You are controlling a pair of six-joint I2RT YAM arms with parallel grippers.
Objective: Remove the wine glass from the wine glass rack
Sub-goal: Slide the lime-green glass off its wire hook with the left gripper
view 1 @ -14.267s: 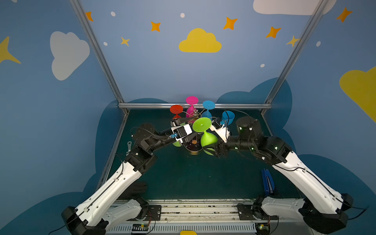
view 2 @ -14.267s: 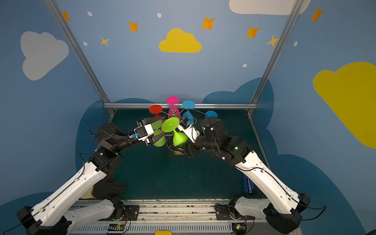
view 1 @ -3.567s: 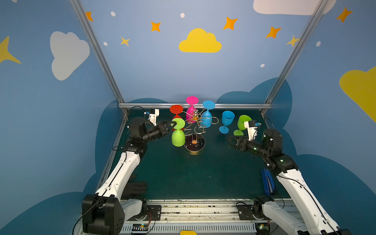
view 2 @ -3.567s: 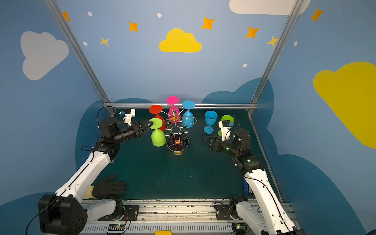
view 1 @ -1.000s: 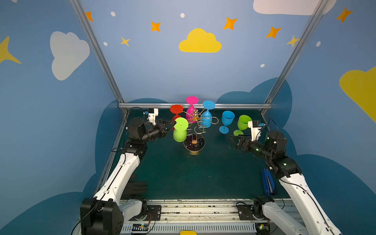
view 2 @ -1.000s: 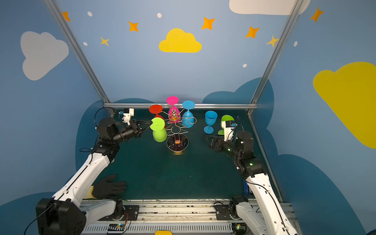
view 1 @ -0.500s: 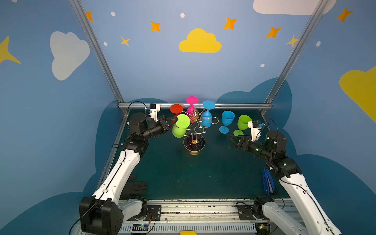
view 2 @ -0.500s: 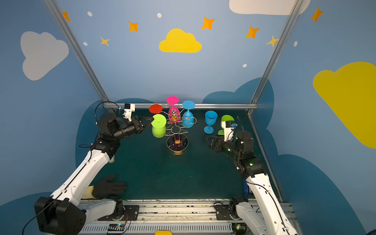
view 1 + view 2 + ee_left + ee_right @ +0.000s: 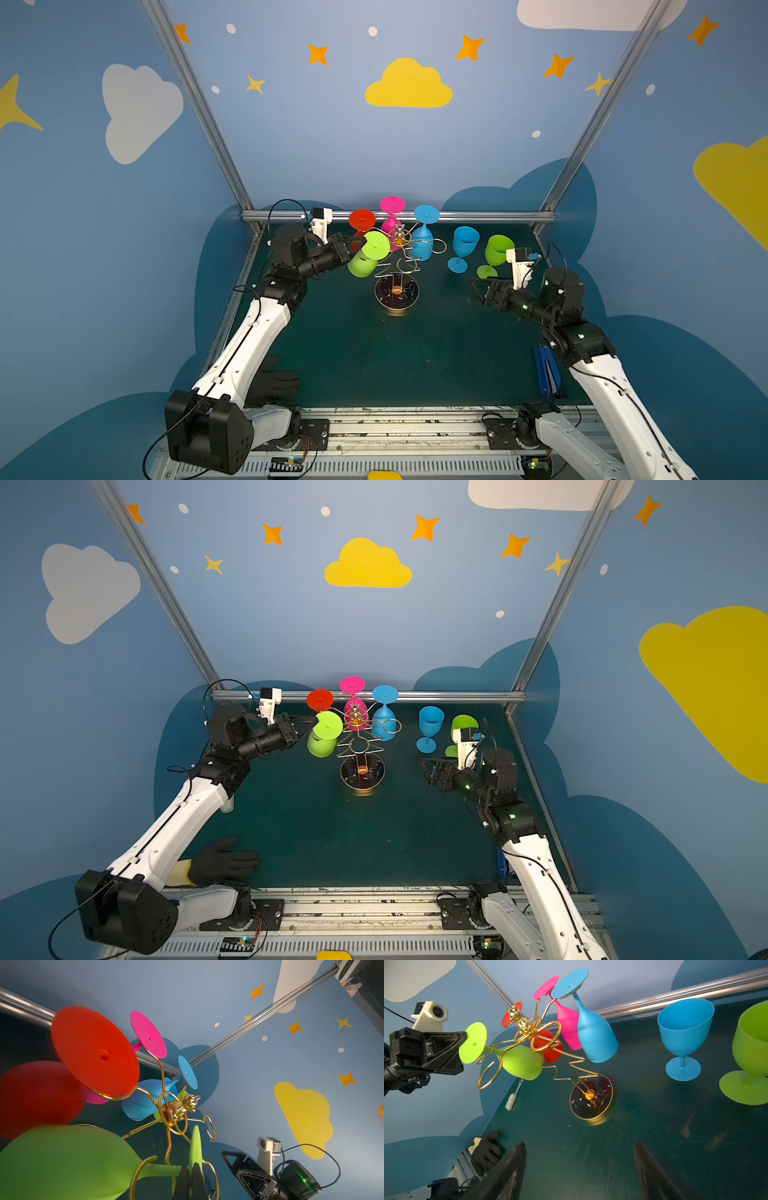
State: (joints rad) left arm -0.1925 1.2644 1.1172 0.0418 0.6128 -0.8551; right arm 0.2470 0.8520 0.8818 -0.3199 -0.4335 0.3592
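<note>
Green glass (image 9: 519,1061) hangs bowl-down, tilted, stem in a loop of the rack (image 9: 591,1101) — L gripper (image 9: 192,1169) pinches its foot edge-on. Risk: stem snags wire, rack tips; thin pinch may slip. L arm (image 9: 257,332) reaches out, wrist approx level. R gripper (image 9: 579,1147) wide, empty — high over table (image 9: 654,1126), well apart from rack.

rack (image 9: 179,1109): polished gold metal wire, mirror-glossy. base (image 9: 600,1093): glossy dark marbled disc, gold rim. green wine glass (image 9: 521,1061) and blue glass (image 9: 596,1034): smooth, matt, look like plastic. tabletop (image 9: 654,1126): matt dark green, scuffed and scratched. back rail (image 9: 675,993): brushed metal. glove (image 9: 485,1151): black knit cloth. left gripper (image 9: 465,1035): matt black plastic.
</note>
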